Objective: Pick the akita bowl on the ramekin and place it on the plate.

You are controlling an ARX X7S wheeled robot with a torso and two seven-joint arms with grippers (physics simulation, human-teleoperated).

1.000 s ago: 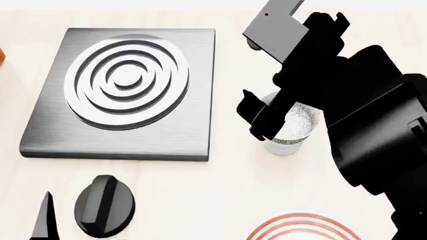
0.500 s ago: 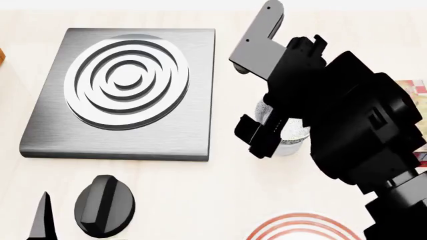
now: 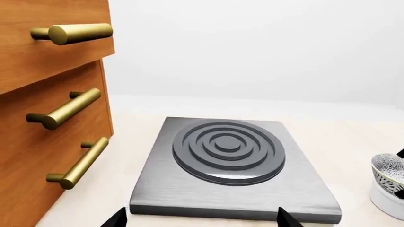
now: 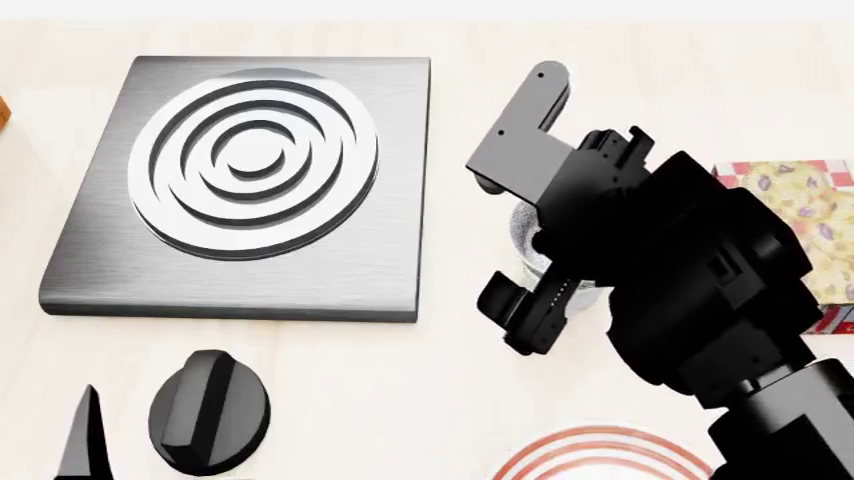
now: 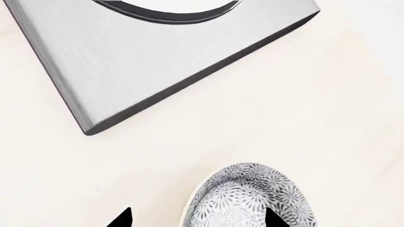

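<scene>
The akita bowl [image 5: 249, 196], speckled grey and white, sits on the white ramekin [image 3: 385, 201]; it also shows at the edge of the left wrist view [image 3: 389, 166]. In the head view my right arm covers most of the akita bowl [image 4: 529, 238]. My right gripper [image 5: 198, 220] is open and straddles the bowl's rim, one fingertip over the inside and one outside. The red-ringed plate [image 4: 601, 455] lies at the near edge, partly cut off. My left gripper [image 3: 202, 222] is open and holds nothing, facing the burner slab.
A grey metal burner slab [image 4: 254, 180] with concentric rings lies at the left. A patterned box [image 4: 801, 215] stands to the right behind my right arm. A wooden drawer cabinet [image 3: 57, 118] with brass handles stands beside the slab.
My right arm has shifted nearer and lower, bringing its gripper down around the bowl's rim. The patterned box has come into sight. The left arm has stayed still.
</scene>
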